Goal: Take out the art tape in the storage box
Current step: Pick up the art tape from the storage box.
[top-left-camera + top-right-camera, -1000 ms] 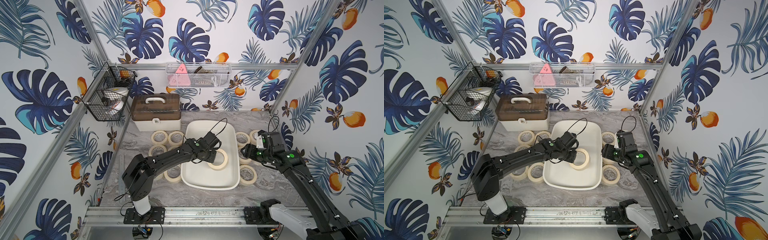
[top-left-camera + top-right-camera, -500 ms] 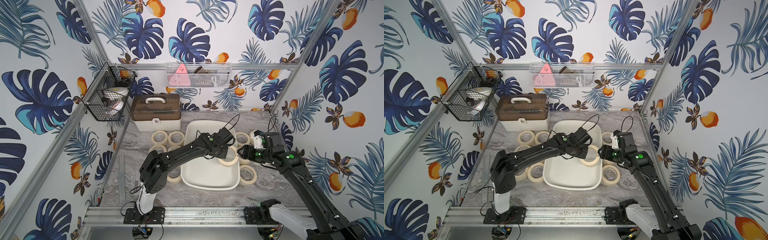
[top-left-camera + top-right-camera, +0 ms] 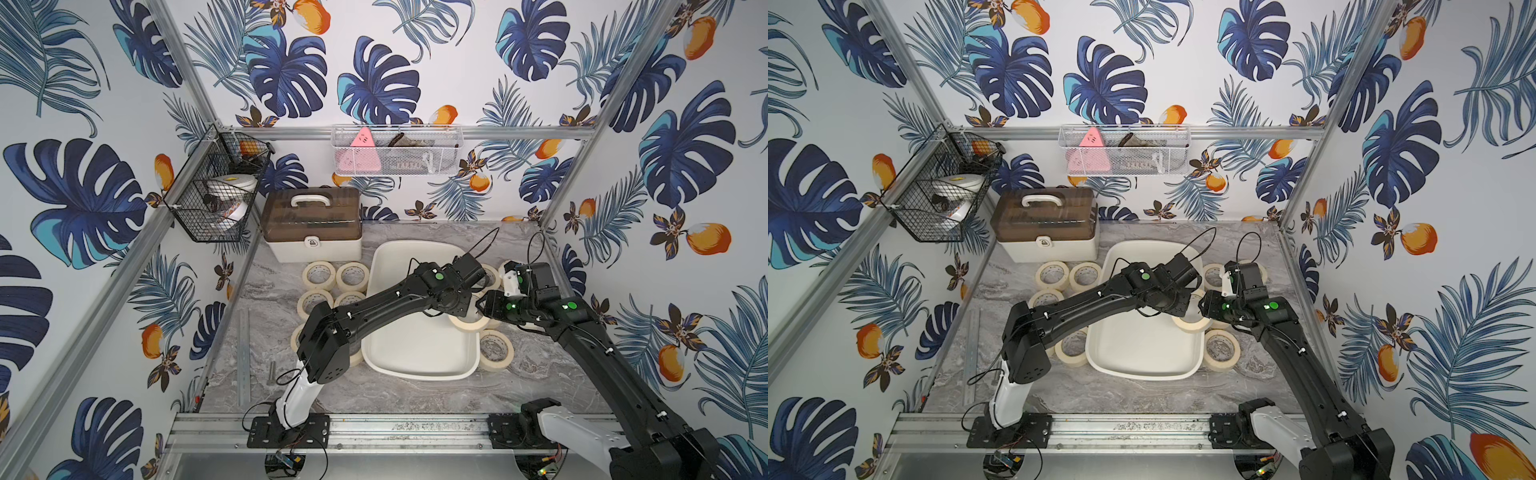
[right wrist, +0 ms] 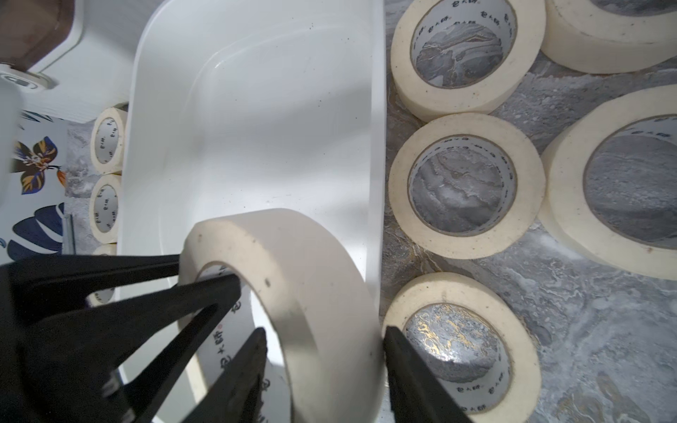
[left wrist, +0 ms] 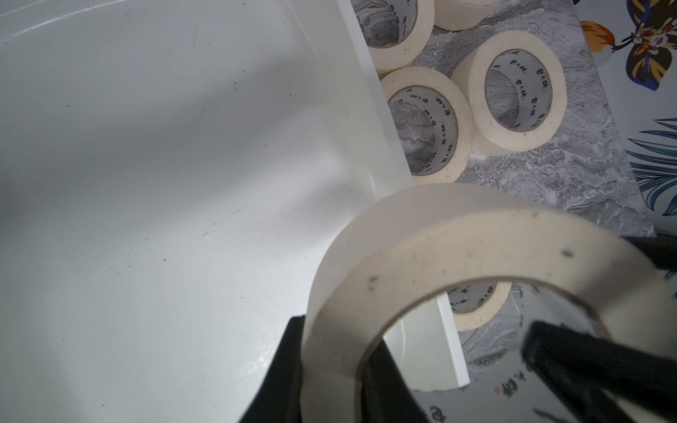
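The storage box (image 3: 415, 374) (image 3: 1142, 374) is a cream-white tub mid-table, and its floor (image 5: 146, 183) (image 4: 256, 110) shows bare. One roll of art tape (image 3: 465, 326) (image 3: 1190, 326) hangs tilted over the box's right rim. My left gripper (image 3: 469, 316) (image 5: 329, 351) is shut on that roll's (image 5: 476, 234) wall. My right gripper (image 3: 480, 307) (image 4: 322, 333) meets it from the right and stands open astride the roll's (image 4: 304, 256) opposite wall. One finger is inside the ring and the other is against the outside.
Several more tape rolls lie on the marble table, to the left (image 3: 319, 274) and right (image 3: 494, 351) of the box. A white case with a brown lid (image 3: 311, 224) stands behind them. A black wire basket (image 3: 216, 195) and a white mesh basket (image 3: 395, 153) hang on the frame.
My left arm has carried the roll from the box's middle to its right rim. My right gripper has come in around the roll's wall and its jaws have narrowed.
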{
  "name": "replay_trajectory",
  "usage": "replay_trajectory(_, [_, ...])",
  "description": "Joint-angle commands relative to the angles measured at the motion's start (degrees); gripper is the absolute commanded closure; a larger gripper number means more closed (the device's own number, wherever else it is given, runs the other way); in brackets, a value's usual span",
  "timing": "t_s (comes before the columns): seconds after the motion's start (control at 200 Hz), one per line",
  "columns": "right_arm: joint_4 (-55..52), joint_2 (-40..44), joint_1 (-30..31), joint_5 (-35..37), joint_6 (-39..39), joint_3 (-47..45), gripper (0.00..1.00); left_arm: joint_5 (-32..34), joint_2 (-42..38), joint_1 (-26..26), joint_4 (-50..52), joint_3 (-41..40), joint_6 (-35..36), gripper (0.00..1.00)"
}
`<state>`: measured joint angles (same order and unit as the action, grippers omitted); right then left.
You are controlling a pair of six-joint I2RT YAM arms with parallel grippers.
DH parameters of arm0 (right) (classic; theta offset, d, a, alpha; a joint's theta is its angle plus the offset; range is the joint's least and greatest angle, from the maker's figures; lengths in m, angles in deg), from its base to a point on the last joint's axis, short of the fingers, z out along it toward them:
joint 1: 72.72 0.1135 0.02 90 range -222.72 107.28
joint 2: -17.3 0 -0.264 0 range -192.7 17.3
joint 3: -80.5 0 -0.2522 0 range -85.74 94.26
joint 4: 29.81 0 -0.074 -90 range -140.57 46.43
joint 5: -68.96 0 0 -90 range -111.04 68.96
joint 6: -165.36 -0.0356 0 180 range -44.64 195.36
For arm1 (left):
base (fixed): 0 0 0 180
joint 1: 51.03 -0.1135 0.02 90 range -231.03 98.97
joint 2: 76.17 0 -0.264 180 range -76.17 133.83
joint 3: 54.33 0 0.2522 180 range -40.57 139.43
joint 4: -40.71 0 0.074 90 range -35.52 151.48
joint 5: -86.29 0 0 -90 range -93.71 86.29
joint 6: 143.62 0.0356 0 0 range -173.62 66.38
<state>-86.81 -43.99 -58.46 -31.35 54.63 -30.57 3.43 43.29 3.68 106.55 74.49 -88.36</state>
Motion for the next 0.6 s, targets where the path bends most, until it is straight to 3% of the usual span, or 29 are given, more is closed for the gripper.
replay_trajectory(0.0, [0.96,-0.62,0.06,1.13,0.65,-0.14,0.53,0.94,0.07,0.04,0.61,0.98,0.21,0.99])
replay_trajectory(0.19, [1.48,-0.58,0.06,1.25,0.61,-0.41,0.76,0.44,-0.03,0.04,1.16,1.79,0.90,0.95])
replay_trajectory(0.345, [0.98,-0.95,0.06,1.08,0.69,-0.33,0.95,-3.34,-5.08,0.04,-6.25,-3.85,1.10,0.78])
replay_trajectory(0.465, [0.76,-0.67,0.06,1.82,0.43,-0.46,1.00,-6.09,-10.14,0.04,-12.08,-8.49,1.12,0.50])
replay_trajectory(0.595, [0.70,-0.06,0.06,2.04,0.01,-0.15,1.00,-6.62,-12.68,0.04,-12.63,-8.53,1.91,0.31])
